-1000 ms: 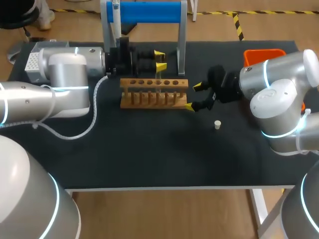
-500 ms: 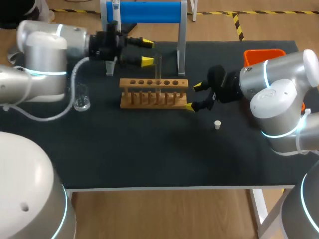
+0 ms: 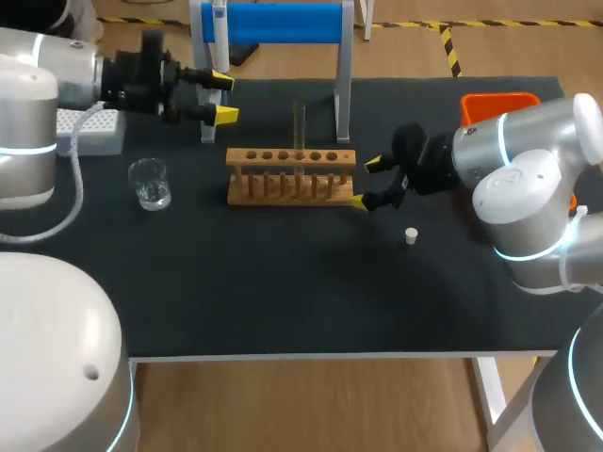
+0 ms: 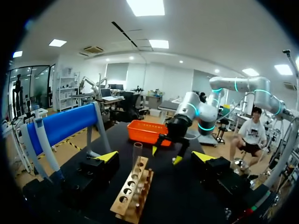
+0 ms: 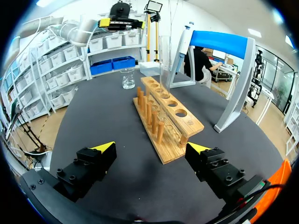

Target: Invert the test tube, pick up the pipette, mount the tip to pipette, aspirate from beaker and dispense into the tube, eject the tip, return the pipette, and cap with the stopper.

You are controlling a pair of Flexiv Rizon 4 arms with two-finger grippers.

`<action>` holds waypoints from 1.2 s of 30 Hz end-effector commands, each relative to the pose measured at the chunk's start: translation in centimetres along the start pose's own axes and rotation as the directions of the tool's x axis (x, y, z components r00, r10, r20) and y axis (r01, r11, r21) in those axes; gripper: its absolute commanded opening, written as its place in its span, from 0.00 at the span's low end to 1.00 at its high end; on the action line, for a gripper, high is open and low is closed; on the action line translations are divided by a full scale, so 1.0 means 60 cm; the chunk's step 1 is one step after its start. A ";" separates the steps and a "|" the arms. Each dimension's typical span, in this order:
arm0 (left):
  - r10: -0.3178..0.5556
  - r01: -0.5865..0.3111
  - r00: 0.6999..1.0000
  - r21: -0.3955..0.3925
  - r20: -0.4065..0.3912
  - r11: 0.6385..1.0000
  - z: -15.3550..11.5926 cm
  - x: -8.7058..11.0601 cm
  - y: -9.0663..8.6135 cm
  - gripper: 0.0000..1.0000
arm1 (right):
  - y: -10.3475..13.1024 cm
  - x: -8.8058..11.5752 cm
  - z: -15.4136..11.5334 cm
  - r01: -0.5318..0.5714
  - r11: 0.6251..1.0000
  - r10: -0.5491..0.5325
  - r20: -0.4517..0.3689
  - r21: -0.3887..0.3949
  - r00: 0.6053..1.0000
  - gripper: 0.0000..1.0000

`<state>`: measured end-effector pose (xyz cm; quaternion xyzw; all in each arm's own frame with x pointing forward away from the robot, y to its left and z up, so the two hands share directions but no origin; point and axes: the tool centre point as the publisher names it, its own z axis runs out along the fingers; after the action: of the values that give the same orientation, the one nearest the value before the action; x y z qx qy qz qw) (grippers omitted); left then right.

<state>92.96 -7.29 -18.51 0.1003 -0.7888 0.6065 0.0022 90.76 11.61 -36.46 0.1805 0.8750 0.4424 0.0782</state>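
A clear test tube [image 3: 300, 125] stands upright in the wooden rack [image 3: 292, 177], in a hole toward its right end. My left gripper [image 3: 222, 97] hangs open to the left of the rack, apart from the tube, with nothing in it. In the left wrist view the tube [image 4: 137, 157] rises ahead of the left gripper [image 4: 156, 156]. My right gripper [image 3: 366, 181] is open just off the rack's right end. The white stopper [image 3: 411, 235] lies on the mat near it. The pipette [image 3: 219, 19] hangs on the blue stand [image 3: 283, 21]. A glass beaker [image 3: 151, 182] sits left of the rack.
A white tip box [image 3: 89, 129] sits at the back left under my left arm. An orange bin [image 3: 499, 102] stands at the back right. The stand's grey legs [image 3: 343, 94] rise just behind the rack.
My left gripper opened wide, let go of the tube and drew back to the left, leaving the tube upright in the rack. The beaker came into sight. The right arm kept still.
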 end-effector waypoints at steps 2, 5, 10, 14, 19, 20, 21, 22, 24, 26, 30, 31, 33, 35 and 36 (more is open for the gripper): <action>-0.001 0.001 0.999 -0.003 0.043 1.000 -0.004 0.015 -0.002 1.00 | -0.001 0.000 -0.001 0.000 1.000 0.000 -0.001 0.000 1.000 1.00; -0.001 0.001 0.999 -0.003 0.043 1.000 -0.004 0.015 -0.002 1.00 | -0.001 0.000 -0.001 0.000 1.000 0.000 -0.001 0.000 1.000 1.00; -0.001 0.001 0.999 -0.003 0.043 1.000 -0.004 0.015 -0.002 1.00 | -0.001 0.000 -0.001 0.000 1.000 0.000 -0.001 0.000 1.000 1.00; -0.018 0.022 0.995 -0.037 0.103 0.999 -0.024 0.003 0.016 1.00 | -0.001 0.000 -0.001 0.000 1.000 0.000 -0.001 0.000 1.000 1.00; -0.061 0.069 0.981 -0.034 0.186 0.997 -0.081 -0.016 0.049 1.00 | -0.001 0.000 -0.001 0.000 1.000 0.000 -0.001 0.000 1.000 1.00; -0.069 0.080 0.975 -0.043 0.212 0.996 -0.093 -0.020 0.057 1.00 | -0.001 0.000 -0.001 0.000 1.000 0.000 -0.001 0.000 1.000 1.00; -0.081 0.093 0.968 -0.042 0.238 0.995 -0.105 -0.025 0.064 1.00 | -0.001 0.000 -0.001 0.000 1.000 0.000 -0.001 0.000 1.000 1.00; -0.087 0.102 0.962 -0.045 0.259 0.994 -0.118 -0.029 0.071 1.00 | -0.001 0.000 -0.001 0.000 1.000 0.000 -0.001 0.000 1.000 1.00; -0.098 0.124 0.946 -0.065 0.309 0.990 -0.142 -0.038 0.085 1.00 | -0.001 0.000 -0.001 0.000 1.000 0.000 -0.001 0.000 1.000 1.00; -0.104 0.138 0.934 -0.076 0.341 0.988 -0.161 -0.044 0.097 1.00 | -0.001 0.000 -0.001 0.000 1.000 0.000 -0.001 0.000 1.000 1.00; -0.129 0.174 0.903 -0.074 0.409 0.982 -0.201 -0.062 0.121 1.00 | -0.001 0.000 -0.001 0.000 1.000 0.000 -0.001 0.000 1.000 1.00; -0.131 0.180 0.896 -0.077 0.425 0.981 -0.210 -0.066 0.126 1.00 | -0.001 0.000 -0.001 0.000 1.000 0.000 -0.001 0.000 1.000 1.00; -0.131 0.188 0.883 -0.084 0.450 0.979 -0.229 -0.077 0.138 1.00 | -0.001 0.000 -0.001 0.000 1.000 0.000 -0.001 0.000 1.000 1.00; -0.143 0.205 0.869 -0.081 0.474 0.975 -0.245 -0.086 0.149 1.00 | -0.001 0.000 -0.001 0.000 1.000 0.000 -0.001 0.000 1.000 1.00; -0.145 0.214 0.861 -0.089 0.487 0.973 -0.253 -0.091 0.155 1.00 | -0.001 0.000 -0.001 0.000 1.000 0.000 -0.001 0.000 1.000 1.00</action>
<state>95.31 9.60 -23.85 0.3148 -0.7915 0.5081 -0.1274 90.76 11.61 -36.46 0.1805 0.8750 0.4424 0.0782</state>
